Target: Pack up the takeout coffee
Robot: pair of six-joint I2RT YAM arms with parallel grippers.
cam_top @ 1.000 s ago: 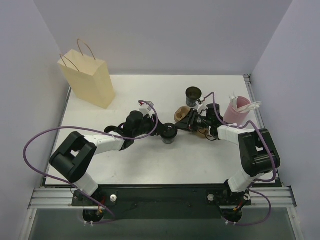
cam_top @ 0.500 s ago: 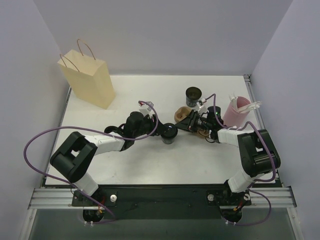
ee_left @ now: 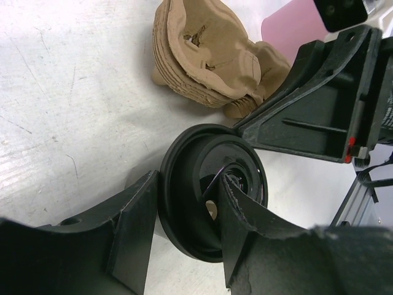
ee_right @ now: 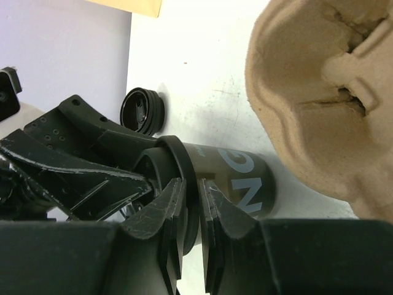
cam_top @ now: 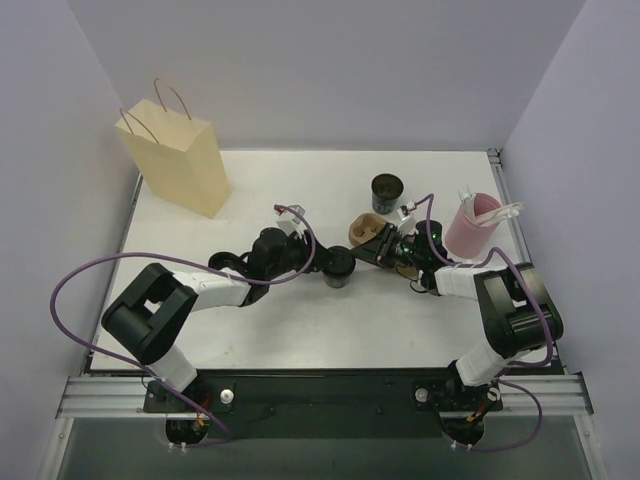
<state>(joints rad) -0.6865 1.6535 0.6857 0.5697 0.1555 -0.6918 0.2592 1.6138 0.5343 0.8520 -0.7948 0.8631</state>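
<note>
Clasping lid's edge, left pincer [ee_left: 190, 236], right pincer [ee_right: 191, 190] nipping lid [ee_right: 179, 152]

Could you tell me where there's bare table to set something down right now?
Free: the back strip between the bag and the open cup, and the front middle of the table, between the arms and the near edge. Crowded: centre-right, where the lidded cup, carrier and pink holder cluster with both arms reaching in.

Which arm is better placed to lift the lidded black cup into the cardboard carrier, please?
Left, probably: the left pincer has one finger over the lid and one below its rim, whereas the right pincer only pinches the lid by its rim and might pull it off. The carrier lies just beside the cup.
</note>
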